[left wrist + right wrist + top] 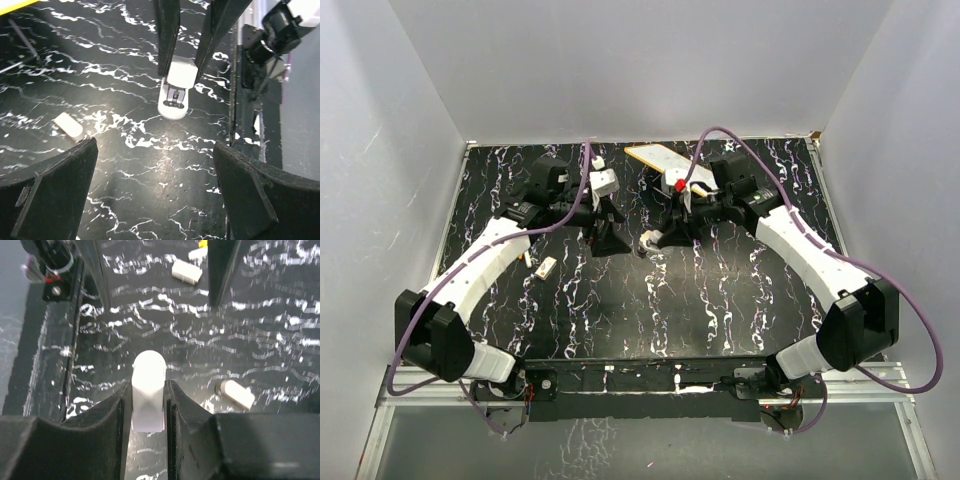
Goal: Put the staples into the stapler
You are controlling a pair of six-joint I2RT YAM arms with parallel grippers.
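- Nearer you than the stapler, to its left, a small flat whitish block [67, 125] lies on the black white-veined tabletop [150, 200]. You cannot tell whether it holds staples.
- Your right gripper [148, 390] pinches the small whitish-silver mini stapler [176, 90] by its sides.
- Just left of the stapler, your left gripper [155, 146] is spread wide and empty.
- The step looks like presenting the stapler; next, your left gripper probably needs to open it.

You see a small white, rounded plastic stapler [176, 90] pinched between the two slim black fingers of the right gripper [182, 72], over a black tabletop [125, 170] veined with white. Left of the stapler lies a small white oblong block [68, 125]. Below the stapler, the broad black jaws of the left gripper [155, 145] stand wide apart.
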